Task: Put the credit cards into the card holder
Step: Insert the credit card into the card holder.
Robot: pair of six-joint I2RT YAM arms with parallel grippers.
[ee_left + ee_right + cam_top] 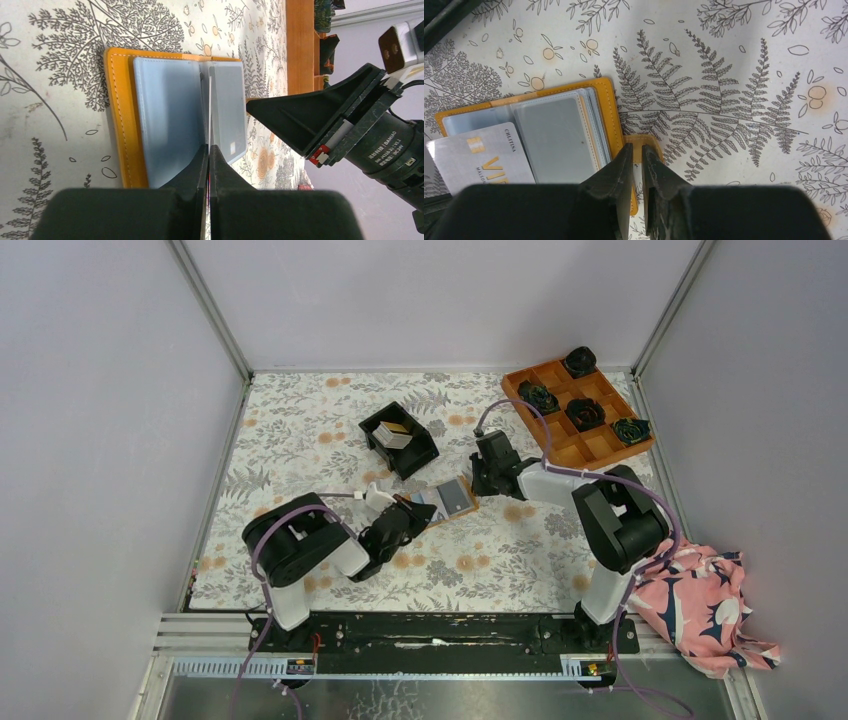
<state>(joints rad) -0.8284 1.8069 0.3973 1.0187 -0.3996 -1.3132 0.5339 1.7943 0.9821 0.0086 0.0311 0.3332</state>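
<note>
Near the middle of the counter (300, 430), the card holder (450, 498) lay open between the two arms, its light blue pockets facing up inside an orange-tan border.

From above, both sets of fingers were only dark shapes at either end of it. The left wrist view showed the left fingers (209, 150) pressed together on a silvery card (210, 110), seen edge-on as a thin pale line over the holder's fold. The right wrist view showed that card's face, with gold lettering, lying across the holder's far pockets. It also showed the right fingers (631, 152) nearly together, with the holder's small orange tab in the narrow gap, apparently pinched.

Only the top view took in the whole black bin (415, 455) beyond the holder, with more credit cards (395, 433) stacked inside it. At the far right corner was an orange tray (560, 445) holding dark rosettes (585, 413).

A pale cloth printed with grey ferns and orange blossoms covered the counter. Plain grey walls (100, 390) closed in three sides, and a pink patterned cloth (700, 605) lay crumpled off the near right edge.
</note>
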